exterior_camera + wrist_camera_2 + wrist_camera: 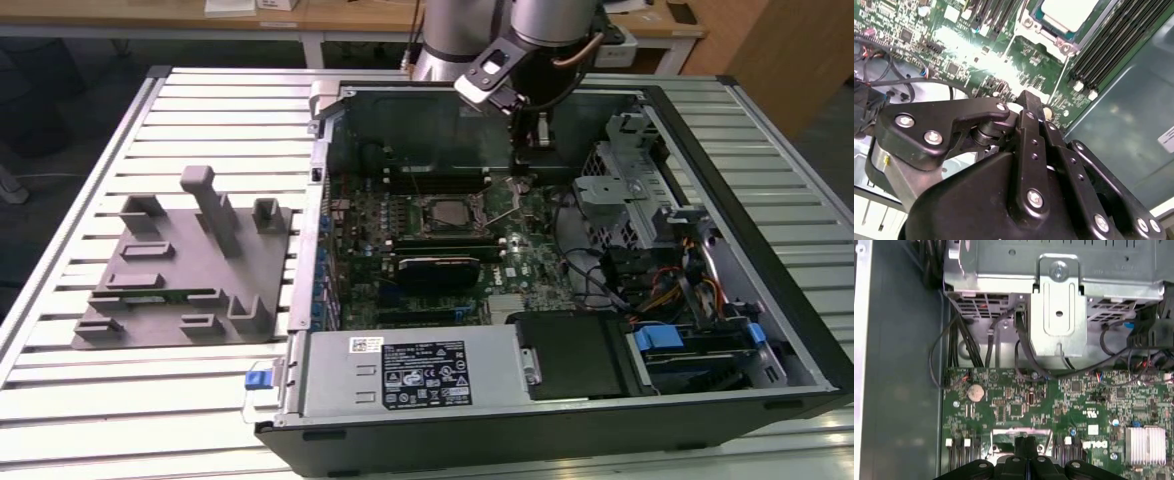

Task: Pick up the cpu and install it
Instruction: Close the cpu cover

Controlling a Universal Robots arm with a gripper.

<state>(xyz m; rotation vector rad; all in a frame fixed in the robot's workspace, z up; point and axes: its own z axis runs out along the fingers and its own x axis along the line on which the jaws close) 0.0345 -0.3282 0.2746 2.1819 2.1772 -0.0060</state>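
Inside the open computer case [534, 442], arm [541, 30] reaching steeply down, pincer [521, 183] clenched, tips near the cpu [1068, 11] in its socket [1051, 40].

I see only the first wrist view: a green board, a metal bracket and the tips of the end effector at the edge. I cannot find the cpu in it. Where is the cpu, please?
Observer: In the second wrist view the cpu lies flat inside the socket frame, with its silvery top facing up.
Operator: Is the end effector directly above it?
Observer: No. In the exterior view the end effector hangs beside the socket frame, on the exterior view's right of it.
Operator: And where is the grey tray?
Observer: The grey tray stands outside the computer case, on the exterior view's left, apart from the arm.
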